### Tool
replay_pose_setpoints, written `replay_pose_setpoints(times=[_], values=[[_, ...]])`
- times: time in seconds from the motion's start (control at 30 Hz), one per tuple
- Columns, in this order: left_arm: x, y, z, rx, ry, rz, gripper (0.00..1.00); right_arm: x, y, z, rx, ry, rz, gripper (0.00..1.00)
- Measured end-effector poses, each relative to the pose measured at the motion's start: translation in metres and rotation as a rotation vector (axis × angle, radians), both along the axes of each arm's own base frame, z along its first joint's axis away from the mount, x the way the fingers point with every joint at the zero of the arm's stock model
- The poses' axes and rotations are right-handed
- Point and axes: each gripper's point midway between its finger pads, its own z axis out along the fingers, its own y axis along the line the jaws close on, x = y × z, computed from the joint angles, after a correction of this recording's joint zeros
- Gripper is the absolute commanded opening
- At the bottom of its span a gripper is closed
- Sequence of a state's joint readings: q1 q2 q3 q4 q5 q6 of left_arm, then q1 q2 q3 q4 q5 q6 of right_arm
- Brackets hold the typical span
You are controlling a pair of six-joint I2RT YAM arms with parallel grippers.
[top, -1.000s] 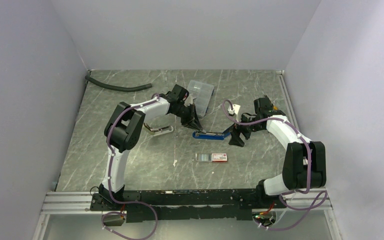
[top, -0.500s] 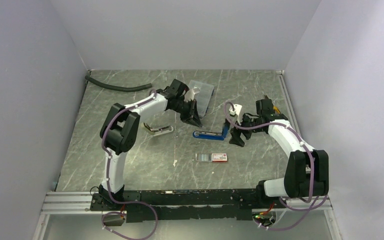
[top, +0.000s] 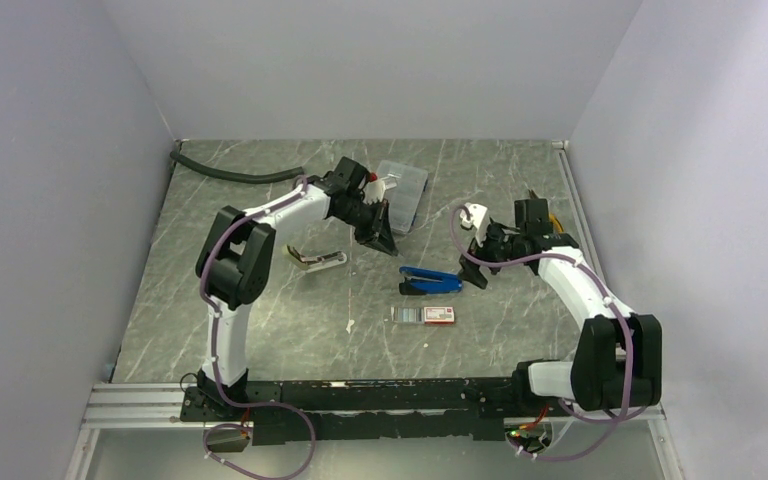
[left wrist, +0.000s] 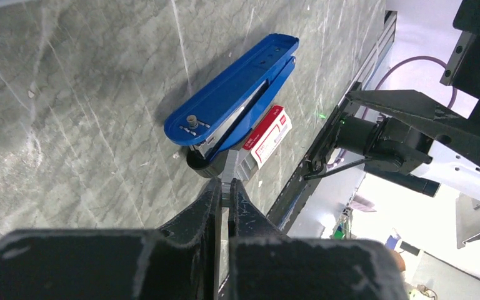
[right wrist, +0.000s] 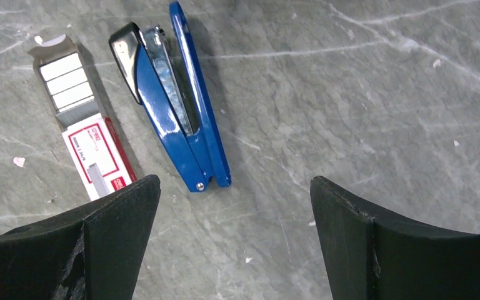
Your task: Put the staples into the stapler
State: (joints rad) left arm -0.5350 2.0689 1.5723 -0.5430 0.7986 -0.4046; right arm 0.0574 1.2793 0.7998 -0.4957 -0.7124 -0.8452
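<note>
The blue stapler (top: 430, 281) (right wrist: 169, 100) (left wrist: 237, 87) lies folded together on the table, on its side, with chrome showing between its arms. Beside it is the white box with a red end (right wrist: 97, 156) (top: 440, 315). Its grey tray sticks out and carries the staples (right wrist: 65, 78) as silvery strips. My right gripper (right wrist: 234, 187) (top: 470, 270) hovers open just past the stapler's hinge end, with nothing between its fingers. My left gripper (left wrist: 226, 184) (top: 382, 238) is shut, back from the stapler's head. The tray's grey end shows just beyond its tips.
A clear compartment case (top: 403, 188) sits behind the left gripper. A small metal tool (top: 318, 261) lies left of the stapler, and a black hose (top: 235, 175) lies at the back left. Pale specks (top: 349, 326) dot the marbled table.
The stapler, open beside my right gripper, has folded shut and now rests nearer the box. My right gripper has opened wider. My left gripper drew back towards the clear case.
</note>
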Motion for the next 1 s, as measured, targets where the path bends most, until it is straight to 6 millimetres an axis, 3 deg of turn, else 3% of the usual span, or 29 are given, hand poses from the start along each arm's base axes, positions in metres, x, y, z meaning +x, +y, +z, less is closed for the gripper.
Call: replay_pose_setpoints(times=[0.17, 0.4, 0.63, 0.83, 1.0], values=[[-0.001, 0.010, 0.006, -0.002, -0.011, 0.010, 0.03, -0.002, 0.024, -0.001, -0.002, 0.002, 0.080, 0.94], [0.016, 0.039, 0.035, -0.031, -0.105, 0.060, 0.03, -0.014, 0.071, -0.005, -0.027, -0.025, 0.208, 0.92], [0.021, 0.061, 0.056, -0.044, -0.228, 0.048, 0.03, -0.012, 0.083, -0.017, -0.051, 0.002, 0.196, 0.91], [0.014, 0.077, 0.068, -0.010, -0.303, 0.021, 0.03, 0.007, 0.102, -0.002, -0.015, -0.018, 0.183, 0.91], [0.010, 0.106, 0.073, 0.023, -0.298, 0.083, 0.03, 0.020, 0.125, 0.014, 0.024, -0.058, 0.188, 0.91]])
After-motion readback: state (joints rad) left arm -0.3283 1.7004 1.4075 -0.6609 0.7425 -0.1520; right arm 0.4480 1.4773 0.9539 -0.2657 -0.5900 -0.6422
